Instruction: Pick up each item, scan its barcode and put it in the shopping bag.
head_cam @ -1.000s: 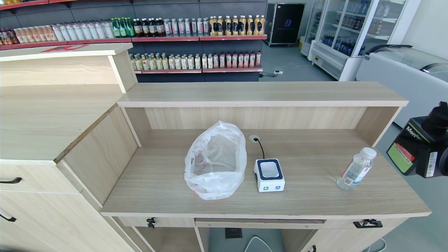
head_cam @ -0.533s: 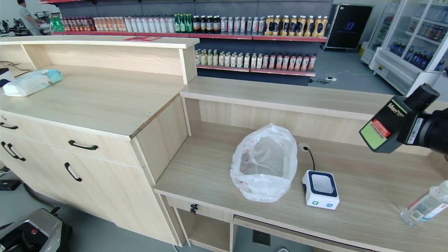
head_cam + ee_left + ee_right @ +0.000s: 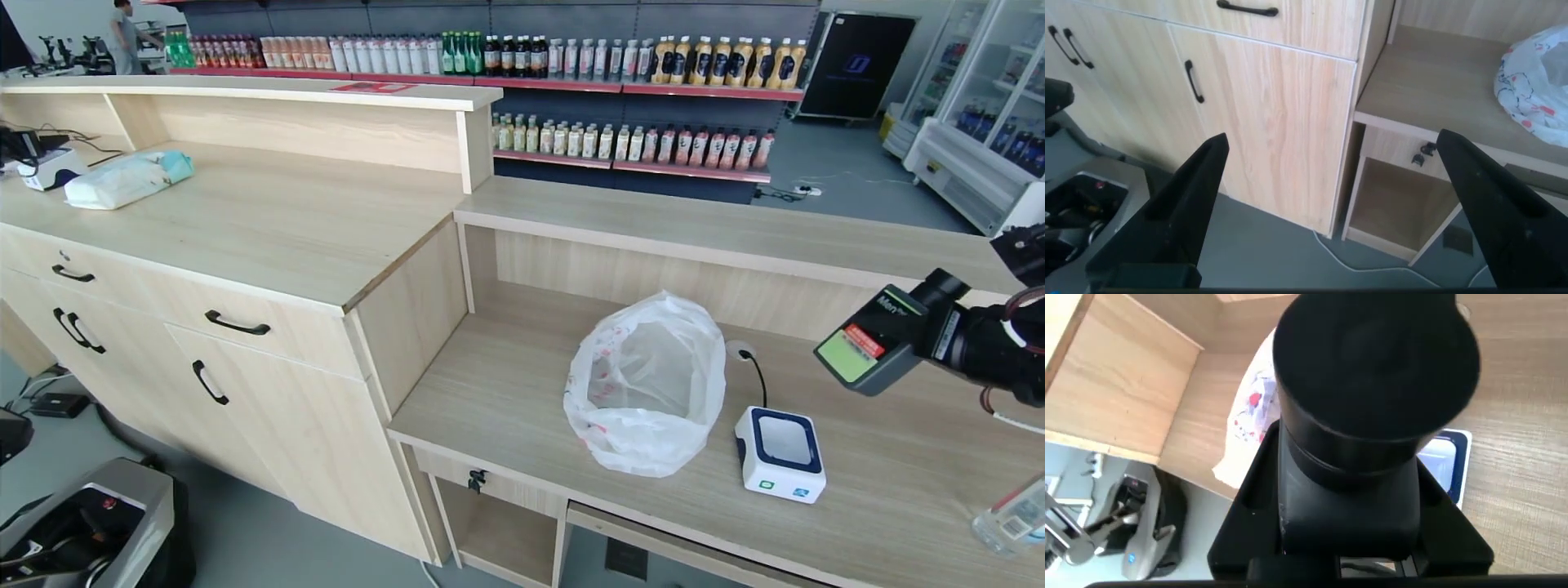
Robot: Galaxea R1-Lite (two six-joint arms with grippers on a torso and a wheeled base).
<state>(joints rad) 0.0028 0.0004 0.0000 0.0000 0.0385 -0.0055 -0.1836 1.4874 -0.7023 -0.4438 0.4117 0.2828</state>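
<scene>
Shop table (image 3: pixel 506 384) ahead carries the scanner (image 3: pixel 780 453) just beside the shopping bag (image 3: pixel 645 384). Right gripper (image 3: pixel 967 347) has its jaws clamped on the dark bottle (image 3: pixel 878 351), base pointing bagward, above and right of the scanner. I judge the move goes down-left. Left gripper (image 3: pixel 1331 139) hangs high off the table's left end, jaws spread and empty.
</scene>
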